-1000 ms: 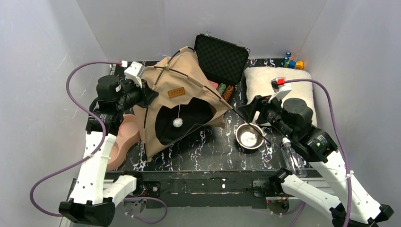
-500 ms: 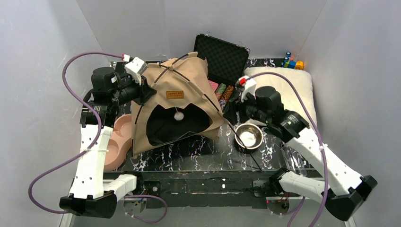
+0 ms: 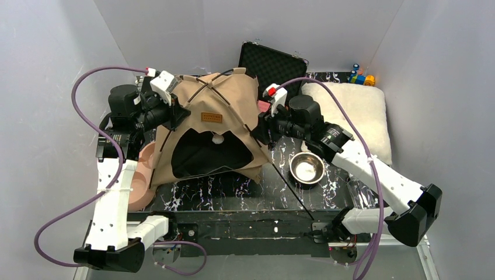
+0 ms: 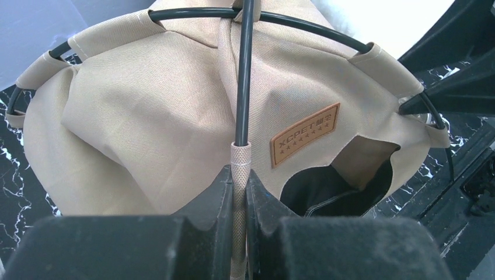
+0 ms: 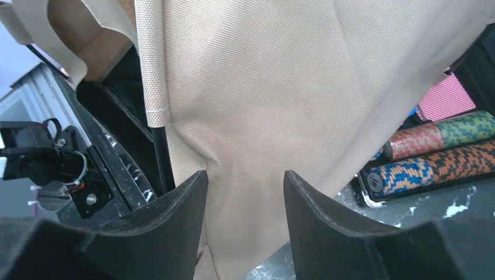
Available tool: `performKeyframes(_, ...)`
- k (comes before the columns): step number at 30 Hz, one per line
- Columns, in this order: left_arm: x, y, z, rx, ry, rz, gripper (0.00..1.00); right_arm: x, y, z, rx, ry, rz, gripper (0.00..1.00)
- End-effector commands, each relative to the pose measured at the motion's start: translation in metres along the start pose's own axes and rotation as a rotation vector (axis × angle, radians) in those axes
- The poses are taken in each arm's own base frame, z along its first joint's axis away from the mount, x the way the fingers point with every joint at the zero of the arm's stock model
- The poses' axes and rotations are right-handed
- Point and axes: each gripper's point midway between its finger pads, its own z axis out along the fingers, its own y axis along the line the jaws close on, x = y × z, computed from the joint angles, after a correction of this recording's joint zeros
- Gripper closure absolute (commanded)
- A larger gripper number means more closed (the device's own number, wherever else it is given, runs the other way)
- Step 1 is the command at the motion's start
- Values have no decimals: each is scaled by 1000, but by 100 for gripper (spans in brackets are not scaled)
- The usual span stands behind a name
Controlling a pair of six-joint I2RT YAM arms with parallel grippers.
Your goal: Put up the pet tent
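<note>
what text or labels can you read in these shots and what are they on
"XCPET": on the brown patch sewn to the pet tent, left wrist view.
The marks after it and the small row beneath: too blurred to read.
No other readable text.

The right arm has swung left, off the white cushion (image 3: 359, 116) and past the metal bowl (image 3: 306, 168), so the right gripper (image 3: 261, 131) now sits against the right flank of the pet tent (image 3: 204, 131), its fingers narrower than before with tan fabric between them. The tent has shifted left and stands squarer, its arched entrance wider and facing the near edge. It now covers more of the pink dish (image 3: 140, 181). The white pom-pom (image 3: 218, 139) has risen to the entrance's top edge. The left gripper (image 3: 175, 114) has moved slightly farther. The loose black pole (image 3: 292, 189) now reaches the desk's near edge.
</note>
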Motion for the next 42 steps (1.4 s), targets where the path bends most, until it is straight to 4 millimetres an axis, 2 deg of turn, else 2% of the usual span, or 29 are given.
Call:
performKeyframes(1,-22,4,-7,-44,-82,15,100,-21,15,5,-35,-99,13,44)
performKeyframes(2,-22,7,-7,-58,-86,9,100,-18,12,6,-11,-95,27,51)
performKeyframes(4,-24,12,-9,-88,-92,3,100,-10,4,5,33,-88,46,52)
performKeyframes(7,-21,15,-8,-100,-74,7,100,-6,-4,-5,91,-100,75,43)
performKeyframes(9,-19,15,-9,-102,-70,12,100,-12,-22,-24,211,-132,98,38)
performKeyframes(11,-18,11,-9,-82,-72,18,100,-21,-32,-44,276,-173,104,33)
performKeyframes(13,-20,5,-10,-52,-83,25,100,-30,-31,-62,279,-207,100,29)
performKeyframes(16,-21,3,-10,-39,-86,26,100,-43,-16,-77,214,-231,74,28)
performKeyframes(19,-22,2,-10,-38,-88,23,100,-45,2,-75,122,-199,53,28)
performKeyframes(28,-19,4,-10,-53,-72,-8,100,-35,28,-43,11,-115,-16,29)
performKeyframes(31,-19,5,-10,-55,-73,-10,100,-24,21,-31,46,-86,-15,31)
performKeyframes(35,-20,4,-10,-55,-78,-14,100,-8,1,-20,140,-66,-12,40)
performKeyframes(42,-23,13,-12,-108,-84,-23,100,24,-12,-18,189,-16,6,60)
